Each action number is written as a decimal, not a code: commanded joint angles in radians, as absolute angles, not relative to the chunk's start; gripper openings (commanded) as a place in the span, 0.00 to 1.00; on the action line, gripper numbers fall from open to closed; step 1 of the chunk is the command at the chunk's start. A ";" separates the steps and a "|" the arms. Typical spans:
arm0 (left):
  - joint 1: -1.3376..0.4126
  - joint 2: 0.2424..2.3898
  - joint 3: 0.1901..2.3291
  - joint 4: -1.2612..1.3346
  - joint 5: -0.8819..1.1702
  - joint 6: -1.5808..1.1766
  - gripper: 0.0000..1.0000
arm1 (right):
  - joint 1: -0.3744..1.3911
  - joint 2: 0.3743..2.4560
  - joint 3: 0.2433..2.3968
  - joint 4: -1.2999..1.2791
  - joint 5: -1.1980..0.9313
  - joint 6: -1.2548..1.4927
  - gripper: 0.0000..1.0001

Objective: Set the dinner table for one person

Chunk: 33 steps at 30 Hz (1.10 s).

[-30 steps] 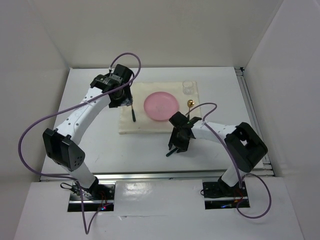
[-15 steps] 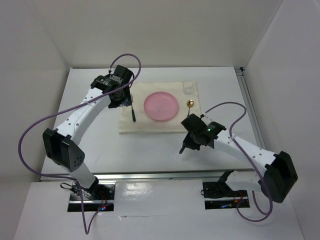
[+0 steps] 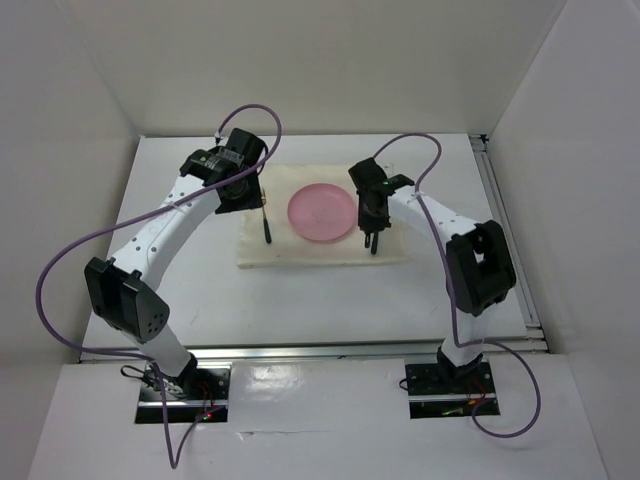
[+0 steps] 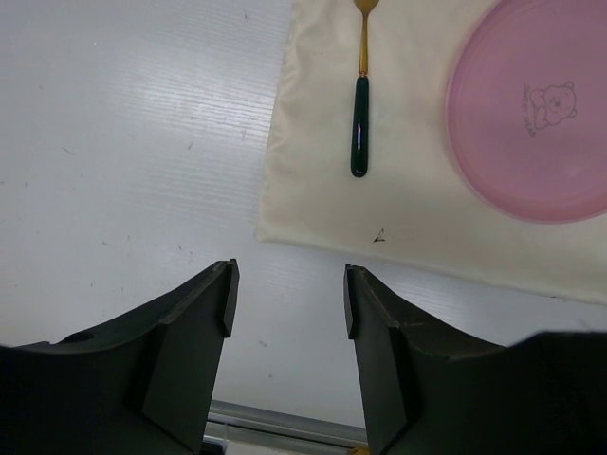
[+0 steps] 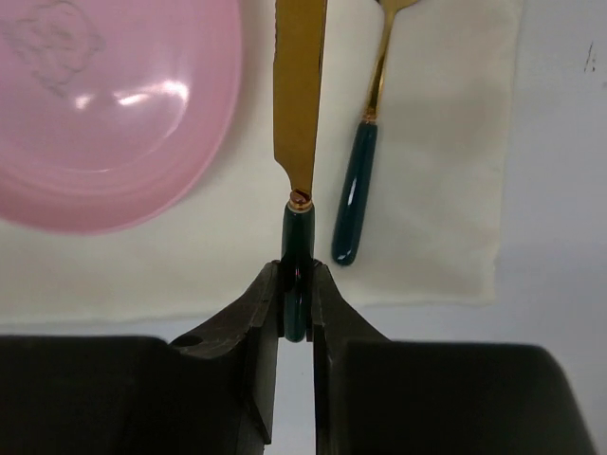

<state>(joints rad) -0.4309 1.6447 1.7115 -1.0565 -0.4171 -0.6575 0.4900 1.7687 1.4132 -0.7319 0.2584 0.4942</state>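
Gripping knife (image 5: 299,95), right claw (image 5: 297,277) has reached cloth (image 5: 432,190).

This is a robotics lab test cell. Plain white panels (image 3: 70,100) box in a glossy white counter (image 3: 300,300) on three sides. The left arm (image 3: 165,225) and right arm (image 3: 425,208), both white and black, stand on mounting plates (image 3: 185,385) at the near edge behind an aluminium rail (image 3: 330,350). Loose purple cables (image 3: 41,285) loop along the arms.
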 commanded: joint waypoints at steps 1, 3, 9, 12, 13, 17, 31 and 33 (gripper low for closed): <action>-0.428 1.629 1.747 -1.068 -0.451 -0.646 0.65 | 0.463 1.815 1.463 -0.680 0.252 0.350 0.00; -0.428 1.629 1.747 -1.068 -0.451 -0.646 0.65 | 0.437 1.850 1.463 -0.626 0.242 0.325 0.00; -0.428 1.640 1.729 -1.055 -0.442 -0.646 0.65 | 0.417 1.950 1.483 -0.583 0.239 0.296 0.01; -0.428 1.640 1.729 -1.055 -0.431 -0.646 0.65 | 0.417 1.960 1.483 -0.571 0.225 0.305 0.01; -0.428 1.640 1.729 -1.055 -0.431 -0.646 0.65 | 0.417 1.971 1.483 -0.571 0.215 0.305 0.01; -0.428 1.640 1.729 -1.055 -0.431 -0.646 0.65 | 0.408 1.982 1.483 -0.561 0.190 0.314 0.01; -0.428 1.678 1.767 -1.046 -0.396 -0.646 0.65 | 0.388 1.862 1.520 -0.629 0.210 0.376 0.72; -0.428 1.692 1.790 -1.046 -0.396 -0.646 0.64 | 0.364 1.827 1.532 -0.650 0.230 0.385 0.83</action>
<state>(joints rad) -0.4309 1.6661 1.7336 -1.0576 -0.4091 -0.6571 0.4015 1.9450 1.4574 -0.6250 0.1898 0.3618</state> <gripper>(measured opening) 0.644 0.810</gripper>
